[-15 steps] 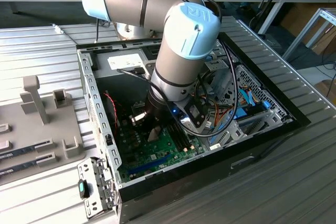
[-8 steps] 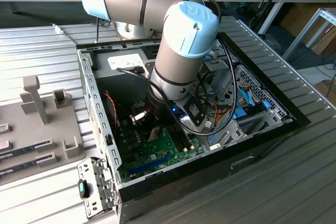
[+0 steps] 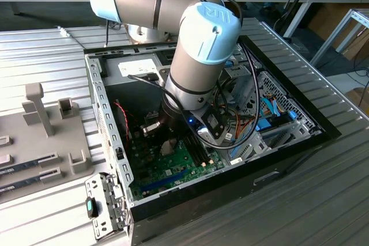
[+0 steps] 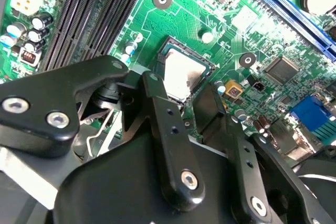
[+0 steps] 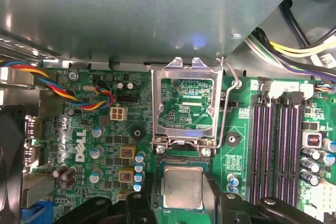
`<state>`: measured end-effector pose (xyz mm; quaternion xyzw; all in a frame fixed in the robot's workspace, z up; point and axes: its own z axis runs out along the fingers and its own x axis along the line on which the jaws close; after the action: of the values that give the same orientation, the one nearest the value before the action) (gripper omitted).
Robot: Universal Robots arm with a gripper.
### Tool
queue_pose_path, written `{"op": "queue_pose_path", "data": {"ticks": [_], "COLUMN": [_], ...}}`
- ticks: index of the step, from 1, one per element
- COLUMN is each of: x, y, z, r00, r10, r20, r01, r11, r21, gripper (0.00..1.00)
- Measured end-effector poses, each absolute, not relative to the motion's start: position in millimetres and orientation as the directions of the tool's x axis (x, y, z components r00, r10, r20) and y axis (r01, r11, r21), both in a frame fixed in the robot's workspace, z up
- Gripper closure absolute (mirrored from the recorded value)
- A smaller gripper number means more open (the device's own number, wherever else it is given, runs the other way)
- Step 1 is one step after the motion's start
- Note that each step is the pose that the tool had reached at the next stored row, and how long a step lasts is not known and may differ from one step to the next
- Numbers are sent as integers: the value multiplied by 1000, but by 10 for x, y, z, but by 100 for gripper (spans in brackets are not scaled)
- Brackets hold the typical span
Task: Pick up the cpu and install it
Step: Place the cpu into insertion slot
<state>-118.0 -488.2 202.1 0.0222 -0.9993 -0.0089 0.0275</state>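
Case (image 3: 300, 142): lying open on the desk (image 3: 46, 44), arm reaching inside.
Board (image 5: 84, 145): socket lid (image 5: 185, 103) standing raised.
Gripper (image 4: 195, 109): fingers spreading either side of the chip, seemingly not pinching it.
Chip (image 5: 182, 188): sitting in the socket; risking bent pins if nudged crooked.

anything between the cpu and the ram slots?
In the first wrist view, one gripper finger stands beside the cpu. Past it lie bare green board and a few small capacitors before the ram slots.
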Motion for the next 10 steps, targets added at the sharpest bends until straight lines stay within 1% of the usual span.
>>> {"op": "queue_pose_path", "data": {"ticks": [6, 10], "x": [-1180, -1179], "y": [-4882, -4882], "z": [2000, 2061], "r00": [-997, -997], "r10": [-45, -45], "r20": [55, 55], "r01": [-44, -44], "r11": [999, 999], "r21": [19, 21], "gripper": [51, 51]}}
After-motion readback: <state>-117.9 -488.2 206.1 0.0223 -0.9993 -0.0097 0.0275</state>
